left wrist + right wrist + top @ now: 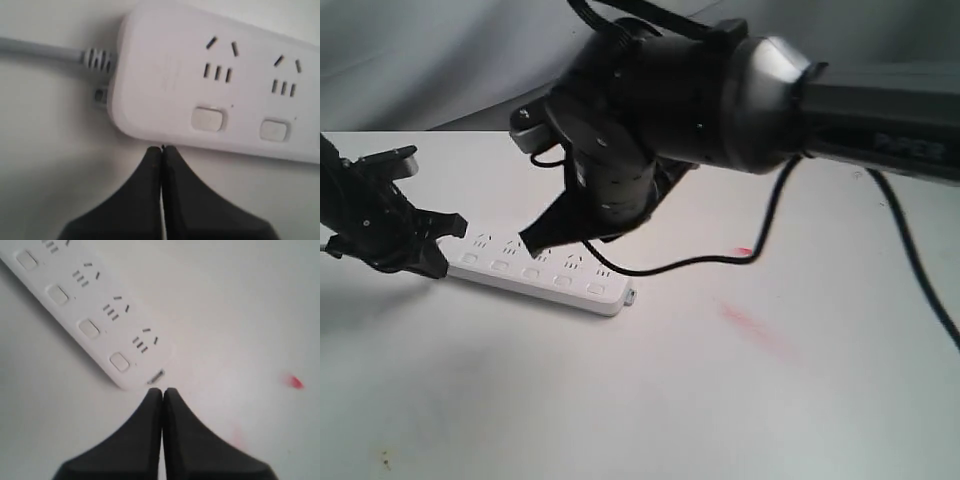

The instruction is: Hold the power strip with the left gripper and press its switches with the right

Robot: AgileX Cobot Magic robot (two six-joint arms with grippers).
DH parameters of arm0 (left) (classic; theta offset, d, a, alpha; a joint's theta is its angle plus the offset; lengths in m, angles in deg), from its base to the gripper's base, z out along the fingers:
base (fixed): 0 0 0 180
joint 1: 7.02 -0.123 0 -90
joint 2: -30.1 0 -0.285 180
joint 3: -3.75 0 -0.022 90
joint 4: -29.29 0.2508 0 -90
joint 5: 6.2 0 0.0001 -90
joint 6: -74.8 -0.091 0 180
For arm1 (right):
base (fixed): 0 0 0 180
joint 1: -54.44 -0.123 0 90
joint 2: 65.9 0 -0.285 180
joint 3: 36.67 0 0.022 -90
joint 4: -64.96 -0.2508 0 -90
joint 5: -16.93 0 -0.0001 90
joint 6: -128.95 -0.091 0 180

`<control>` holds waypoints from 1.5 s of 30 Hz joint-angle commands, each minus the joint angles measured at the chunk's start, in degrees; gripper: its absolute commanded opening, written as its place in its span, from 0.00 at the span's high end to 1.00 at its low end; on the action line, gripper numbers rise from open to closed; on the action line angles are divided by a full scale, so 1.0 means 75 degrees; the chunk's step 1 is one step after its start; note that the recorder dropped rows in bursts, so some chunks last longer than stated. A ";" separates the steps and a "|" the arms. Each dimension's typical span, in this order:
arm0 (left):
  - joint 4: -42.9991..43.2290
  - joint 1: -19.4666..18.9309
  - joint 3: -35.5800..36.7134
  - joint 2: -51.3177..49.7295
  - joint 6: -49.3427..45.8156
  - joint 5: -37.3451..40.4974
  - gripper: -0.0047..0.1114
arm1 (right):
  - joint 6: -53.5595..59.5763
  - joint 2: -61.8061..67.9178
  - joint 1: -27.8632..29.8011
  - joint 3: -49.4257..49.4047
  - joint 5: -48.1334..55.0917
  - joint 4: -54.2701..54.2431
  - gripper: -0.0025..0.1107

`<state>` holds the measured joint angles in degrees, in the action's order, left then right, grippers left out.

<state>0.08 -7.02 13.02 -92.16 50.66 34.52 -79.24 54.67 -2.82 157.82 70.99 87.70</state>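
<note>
The white power strip [545,272] lies flat on the white table, with its row of switches [531,273] along the near side. My left gripper [432,247] is shut at the strip's cord end. In the left wrist view its closed tips [161,148] stand at the long edge of the power strip [165,75], holding nothing, beside the first switch [207,118] and the grey cord [40,48]. My right gripper [534,243] hangs over the strip, shut. Its closed tips [162,390] show above the table just off the strip's far end [145,352], near the last switch [120,361].
A loose black cable [720,262] from the right arm hangs in the air above the table. Red smudges [760,330] mark the table to the right. A grey cloth backdrop [420,60] hangs behind the table's far edge.
</note>
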 commanded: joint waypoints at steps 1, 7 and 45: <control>0.0005 0.0000 0.0727 0.0721 0.0016 -0.0645 0.96 | -0.0723 -0.1236 0.0011 -0.1734 -0.0852 0.0387 0.98; 0.0004 0.0000 0.1381 0.1868 0.0016 -0.0786 0.96 | -0.1449 -0.2836 0.0011 -0.3487 -0.1545 0.0438 0.98; -0.1677 0.0000 0.6363 1.0576 -0.0010 -0.2662 0.96 | -0.6984 -1.3430 0.0011 -1.0373 -0.1824 0.3819 0.98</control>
<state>-12.05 -7.02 59.57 -15.37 50.66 15.29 -124.65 -42.48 -2.82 82.76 58.44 109.87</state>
